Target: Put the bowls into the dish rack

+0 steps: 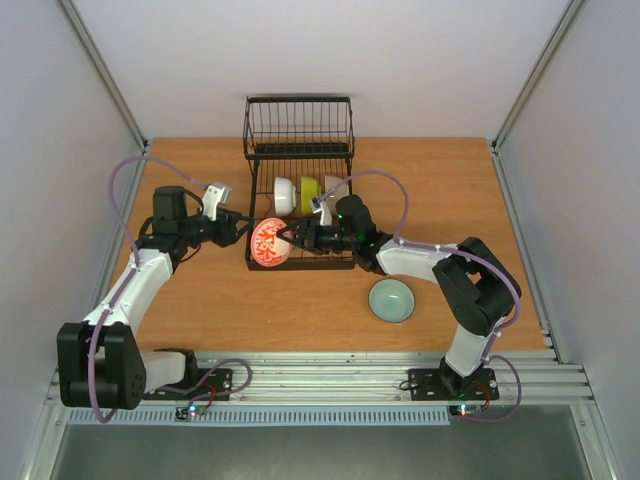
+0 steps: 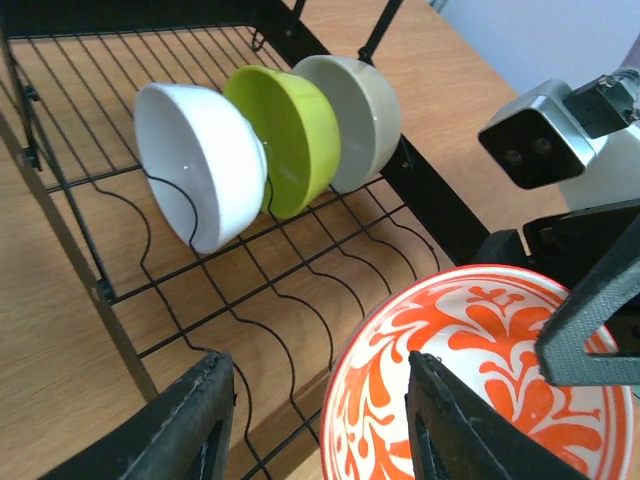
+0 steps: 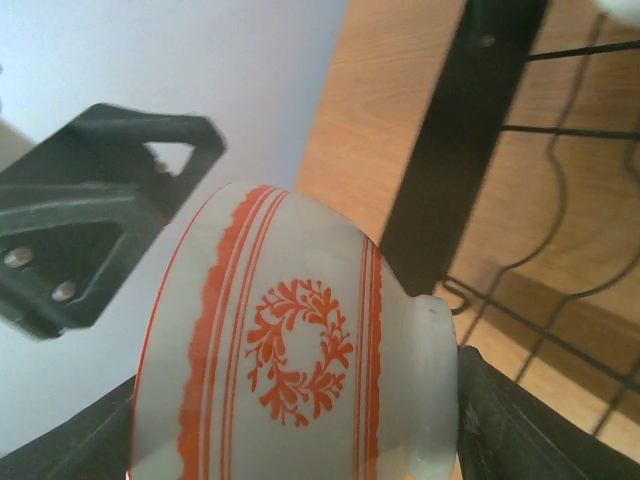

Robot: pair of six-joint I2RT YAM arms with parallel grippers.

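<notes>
The black wire dish rack (image 1: 298, 128) stands at the back middle. A white bowl (image 1: 283, 195), a yellow-green bowl (image 1: 307, 192) and a cream bowl (image 1: 331, 187) stand on edge in its prongs; all three also show in the left wrist view (image 2: 200, 160). My right gripper (image 1: 291, 238) is shut on the white bowl with red pattern (image 1: 269, 243), holding it on edge over the rack's front left corner; its outside fills the right wrist view (image 3: 290, 360). My left gripper (image 1: 242, 228) is open, its fingers (image 2: 190, 420) straddling that bowl's rim (image 2: 480, 390). A pale teal bowl (image 1: 391, 300) sits upright on the table.
The rack's taller basket section (image 1: 298, 120) is at its far end. The rack's front bar (image 3: 470, 130) is just beyond the held bowl. White walls enclose the wooden table (image 1: 200, 320) on three sides. The two grippers are very close together.
</notes>
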